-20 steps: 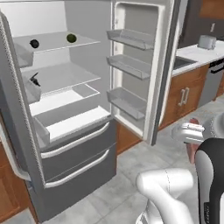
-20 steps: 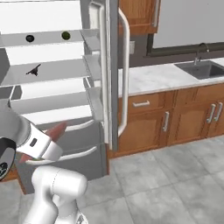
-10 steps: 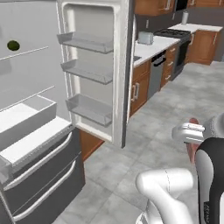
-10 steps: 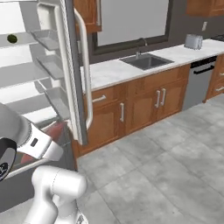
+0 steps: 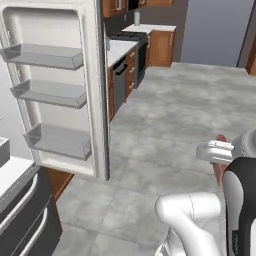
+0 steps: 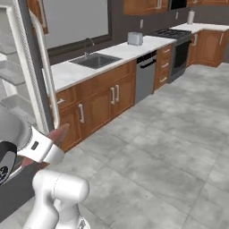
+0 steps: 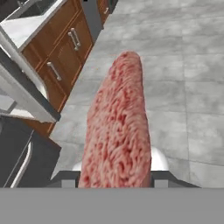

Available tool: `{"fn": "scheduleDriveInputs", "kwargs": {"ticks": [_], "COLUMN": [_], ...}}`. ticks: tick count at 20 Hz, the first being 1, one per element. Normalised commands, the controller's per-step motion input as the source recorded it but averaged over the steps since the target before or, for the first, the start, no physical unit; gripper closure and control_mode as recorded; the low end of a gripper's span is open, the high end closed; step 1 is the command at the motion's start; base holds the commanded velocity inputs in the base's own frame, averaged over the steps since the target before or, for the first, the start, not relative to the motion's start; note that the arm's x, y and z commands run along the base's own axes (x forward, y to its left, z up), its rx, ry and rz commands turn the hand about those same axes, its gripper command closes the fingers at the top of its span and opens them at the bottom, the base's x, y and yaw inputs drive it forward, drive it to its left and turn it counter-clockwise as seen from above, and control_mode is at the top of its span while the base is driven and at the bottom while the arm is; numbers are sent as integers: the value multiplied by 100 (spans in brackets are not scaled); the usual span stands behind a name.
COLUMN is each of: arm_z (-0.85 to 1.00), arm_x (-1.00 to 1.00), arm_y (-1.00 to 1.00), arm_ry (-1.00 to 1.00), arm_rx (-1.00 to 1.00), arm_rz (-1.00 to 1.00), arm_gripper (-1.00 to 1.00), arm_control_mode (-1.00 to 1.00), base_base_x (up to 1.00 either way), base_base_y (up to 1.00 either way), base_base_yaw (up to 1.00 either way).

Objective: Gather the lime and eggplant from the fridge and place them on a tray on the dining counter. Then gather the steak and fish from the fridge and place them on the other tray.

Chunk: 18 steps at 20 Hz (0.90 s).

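Observation:
My gripper (image 7: 113,178) is shut on the steak (image 7: 116,127), a long slab of red, white-marbled meat that sticks out past the fingers over the floor. In the left base view the steak (image 5: 220,173) pokes out around my white hand at the right. In the right base view the steak's tip (image 6: 58,134) shows at the lower left. The fridge (image 5: 60,90) stands to the left with its door swung open, shelves bare, and dark drawers (image 5: 25,215) below. The fridge's door edge and long white handle (image 6: 41,80) rise at the left. The lime, eggplant, fish, trays and dining counter are out of view.
A wall counter over wooden cabinets carries a sink (image 6: 95,60) and a toaster (image 6: 134,39), with a dishwasher (image 6: 145,77) and a stove (image 6: 173,35) further along. Grey tiled floor (image 5: 190,110) stretches wide ahead and to the right.
The whole picture has swung: the base has turned away from the fridge, whose interior shelves slid out of frame. The steak stays in my gripper.

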Motion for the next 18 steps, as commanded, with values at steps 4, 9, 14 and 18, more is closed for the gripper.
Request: {"fn": "scheduleDriveInputs", "kwargs": {"ticks": [4, 9, 14, 18], "arm_z": [0, 0, 0, 0], "arm_x": [0, 0, 0, 0], "arm_y": [0, 0, 0, 0], "arm_ry": [0, 0, 0, 0], "arm_rx": [0, 0, 0, 0], "arm_rz": [0, 0, 0, 0], "arm_gripper": [100, 100, 100, 100], "arm_control_mode": [100, 100, 100, 100], "base_base_x": [4, 6, 16, 25], "base_base_y": [-10, -14, -18, -31], "base_base_yaw": [-49, -47, -45, -42]}}
